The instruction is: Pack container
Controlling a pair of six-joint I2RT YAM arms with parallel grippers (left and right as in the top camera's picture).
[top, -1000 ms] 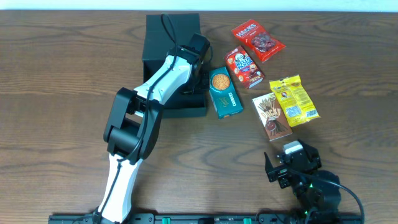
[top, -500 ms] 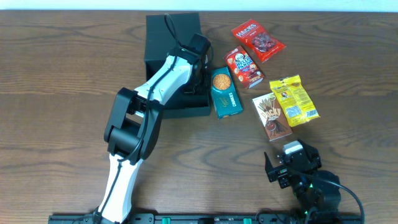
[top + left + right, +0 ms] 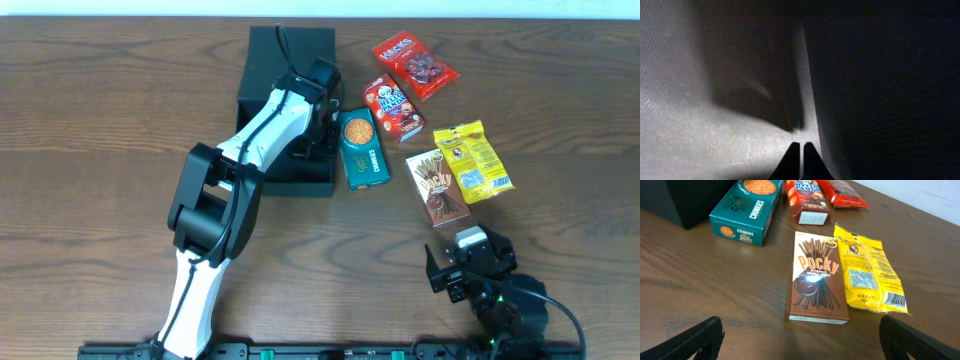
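a: how do the jaws of the left gripper [image 3: 801, 145] stand?
b: pressed together, tip against tip, with nothing between them. they point down into the container [image 3: 290, 55], close to a seam where a dark inner wall meets the paler floor. i cannot tell whether they touch it.
a: and the right gripper [image 3: 800, 322]?
b: spread wide and holding nothing. it hangs low over the near right part of the table [image 3: 100, 120], facing the snacks.
a: where is the container?
b: at the far middle of the table, flap lid folded back toward the far edge, the left arm reaching into it.
a: what lies around it?
b: a teal snack box [image 3: 362, 148] just beside its right wall. further right come a red hello panda box [image 3: 392, 106], a red bag [image 3: 415, 65], a yellow packet [image 3: 473, 160] and a pocky box [image 3: 437, 187] touching that packet's edge.
a: the surface and the room?
b: dark brown wood grain, a pale strip beyond the far edge.
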